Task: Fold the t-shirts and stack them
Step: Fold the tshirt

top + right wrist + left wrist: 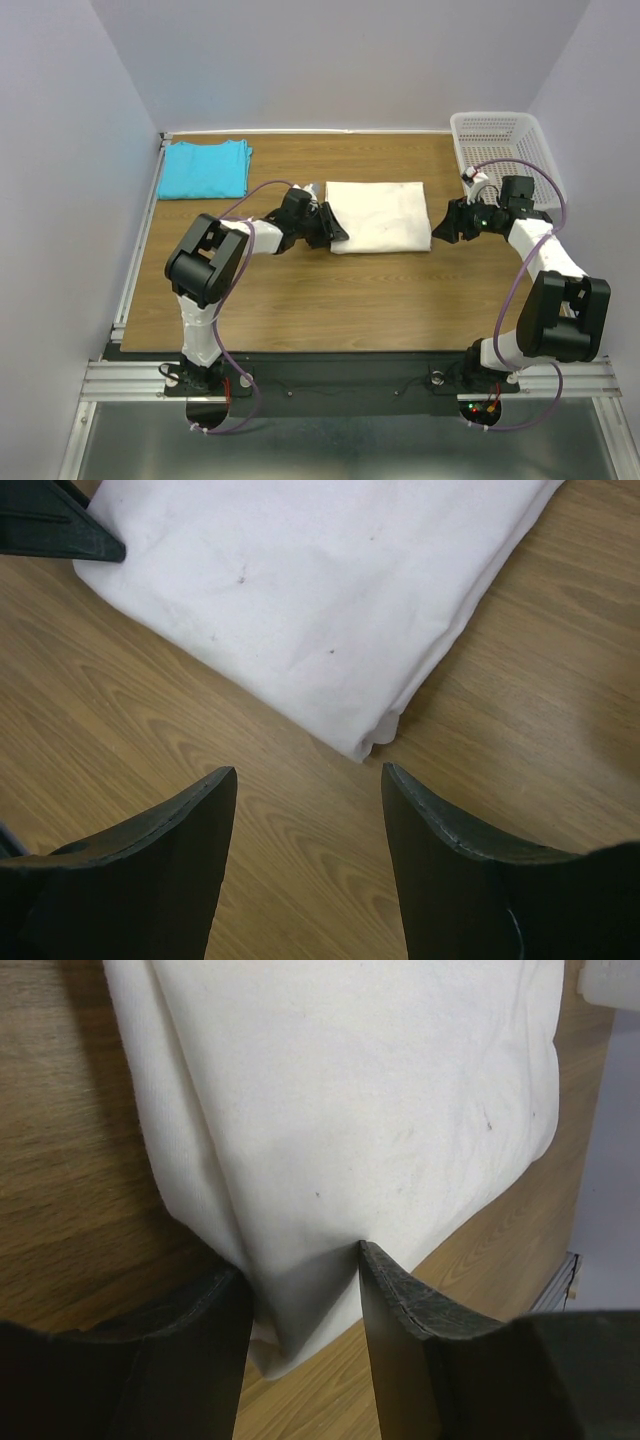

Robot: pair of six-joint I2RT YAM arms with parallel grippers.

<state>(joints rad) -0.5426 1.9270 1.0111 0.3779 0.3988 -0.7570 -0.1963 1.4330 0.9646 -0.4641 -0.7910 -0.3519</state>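
Saw cream shirt (378,215) folded at centre | spotted blue shirt (205,168) at 10 o'clock, top view only | found left gripper (300,1255) astride cream shirt's corner, grip unclear | found right gripper (305,770) agape over wood (300,880)

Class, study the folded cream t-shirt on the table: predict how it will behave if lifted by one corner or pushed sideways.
The cream t-shirt would probably droop and unfold: its soft layers crease where the left claw straddles a corner. Likely light, being thin cloth. Pushed across the wooden table, it would likely bunch rather than slide whole.
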